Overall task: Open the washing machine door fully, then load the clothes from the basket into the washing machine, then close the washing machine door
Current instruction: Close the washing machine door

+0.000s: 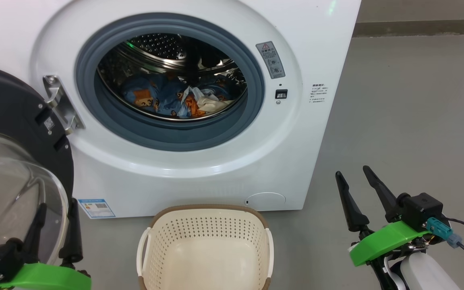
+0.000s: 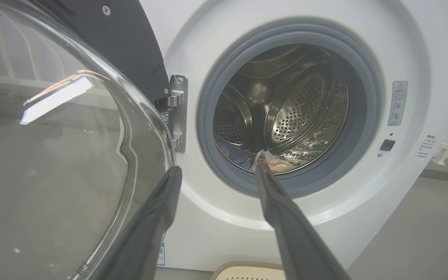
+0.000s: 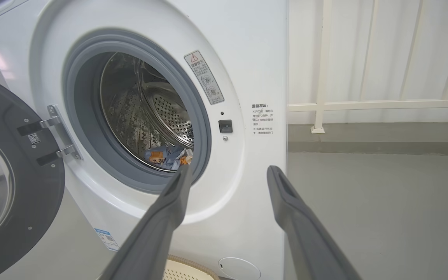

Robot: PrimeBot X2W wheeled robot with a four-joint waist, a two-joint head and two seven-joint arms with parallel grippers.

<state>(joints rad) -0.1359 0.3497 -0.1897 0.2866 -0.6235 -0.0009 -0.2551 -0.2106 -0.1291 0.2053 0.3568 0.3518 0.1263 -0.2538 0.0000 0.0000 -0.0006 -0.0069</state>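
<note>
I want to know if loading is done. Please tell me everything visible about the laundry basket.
The laundry basket is cream-white plastic, rounded rectangular, its walls pierced by rows of small holes, with a brown rim band and a white handle on each side. It stands upright and empty on the grey floor, close before the washing machine; whether they touch is unclear. The head view cuts off its near end.

Glossy steel drum (image 1: 159, 46) (perforated), matt plastic basket (image 1: 208, 231).
</note>
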